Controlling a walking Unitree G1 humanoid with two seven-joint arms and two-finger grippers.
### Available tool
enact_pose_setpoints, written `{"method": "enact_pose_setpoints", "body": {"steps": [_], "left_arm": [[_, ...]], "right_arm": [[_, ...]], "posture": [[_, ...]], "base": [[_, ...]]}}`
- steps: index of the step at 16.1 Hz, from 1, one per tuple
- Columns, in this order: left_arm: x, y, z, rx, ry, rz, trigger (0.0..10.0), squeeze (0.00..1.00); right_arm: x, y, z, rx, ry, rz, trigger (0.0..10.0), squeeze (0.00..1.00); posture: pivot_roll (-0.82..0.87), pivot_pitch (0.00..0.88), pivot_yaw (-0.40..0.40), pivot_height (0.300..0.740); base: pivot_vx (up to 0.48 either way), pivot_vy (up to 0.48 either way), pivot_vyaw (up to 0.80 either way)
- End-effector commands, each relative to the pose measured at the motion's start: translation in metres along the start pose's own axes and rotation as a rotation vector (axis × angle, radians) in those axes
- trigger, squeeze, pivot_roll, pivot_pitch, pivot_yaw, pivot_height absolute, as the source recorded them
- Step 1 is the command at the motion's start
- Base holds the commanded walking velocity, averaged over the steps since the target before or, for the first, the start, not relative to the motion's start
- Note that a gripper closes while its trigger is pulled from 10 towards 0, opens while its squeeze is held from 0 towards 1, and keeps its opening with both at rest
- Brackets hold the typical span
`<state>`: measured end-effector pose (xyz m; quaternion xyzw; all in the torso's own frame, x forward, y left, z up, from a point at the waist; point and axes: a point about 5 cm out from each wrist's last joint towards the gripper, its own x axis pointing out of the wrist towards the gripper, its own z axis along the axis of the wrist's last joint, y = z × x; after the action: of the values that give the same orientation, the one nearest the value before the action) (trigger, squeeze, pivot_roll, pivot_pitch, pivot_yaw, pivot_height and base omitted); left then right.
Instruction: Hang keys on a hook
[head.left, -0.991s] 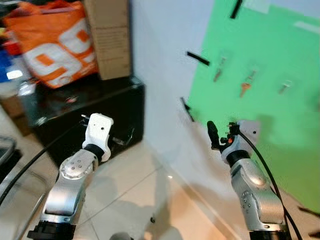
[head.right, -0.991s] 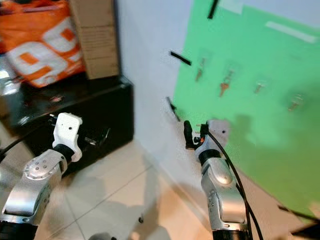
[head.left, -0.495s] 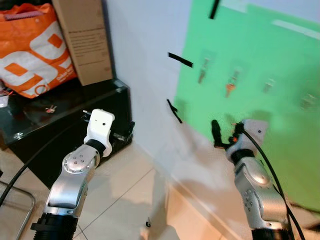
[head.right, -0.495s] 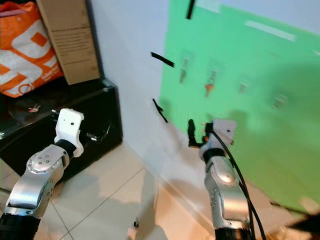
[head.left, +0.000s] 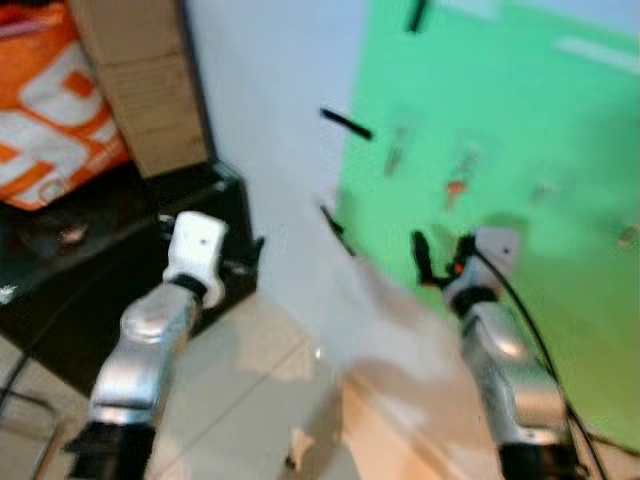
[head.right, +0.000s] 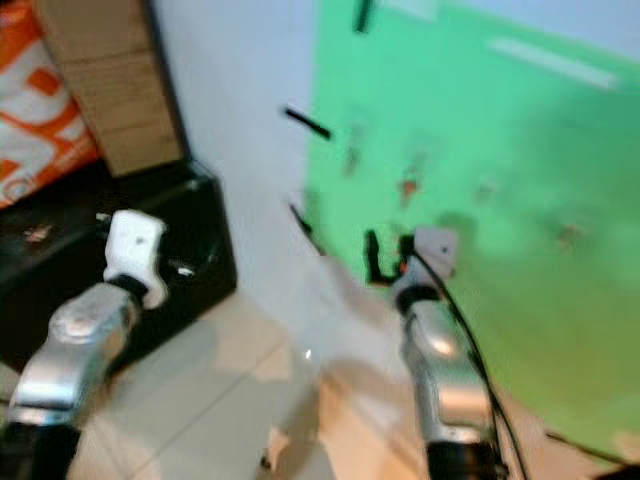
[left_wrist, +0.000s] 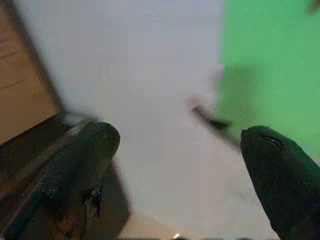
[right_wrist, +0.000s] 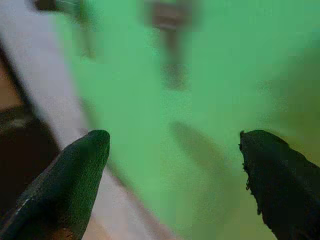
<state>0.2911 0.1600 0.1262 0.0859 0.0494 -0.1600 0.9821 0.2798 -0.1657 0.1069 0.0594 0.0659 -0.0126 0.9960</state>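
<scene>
- Step: approach; no key held, apparently, in this blur.
- Left gripper (left_wrist: 175, 150), right gripper (right_wrist: 172, 150): fingers wide, empty.
- Next: fetch keys; green board (head.left: 560, 200) hooks (head.left: 398, 152) ahead.

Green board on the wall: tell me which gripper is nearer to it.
Right. The right gripper is raised just in front of the green board, below its blurred hanging keys. The left gripper is off to the side, before the black cabinet.

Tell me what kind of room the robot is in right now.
Probably a home hallway or storage corner: a tiled floor, a low black cabinet holding a cardboard box and an orange bag, and a green board on the wall with keys hanging.
</scene>
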Motion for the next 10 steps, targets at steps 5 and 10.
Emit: {"method": "enact_pose_setpoints", "body": {"steps": [5, 10], "left_arm": [[-0.004, 0.0153, 0.0024, 0.022, -0.061, 0.108, 10.0, 0.09], [-0.0031, 0.0191, 0.0017, 0.035, -0.055, 0.126, 10.0, 0.15]], "right_arm": [[0.0045, 0.01, 0.0071, -0.007, -0.028, 0.036, 10.0, 1.0], [0.0035, 0.0132, 0.0072, -0.016, -0.036, 0.047, 10.0, 1.0]], "posture": [[0.01, 0.0, -0.046, 0.74], [-0.01, 0.0, -0.026, 0.74]], "base": [[0.299, 0.0, 0.0], [0.376, 0.0, 0.59]]}}
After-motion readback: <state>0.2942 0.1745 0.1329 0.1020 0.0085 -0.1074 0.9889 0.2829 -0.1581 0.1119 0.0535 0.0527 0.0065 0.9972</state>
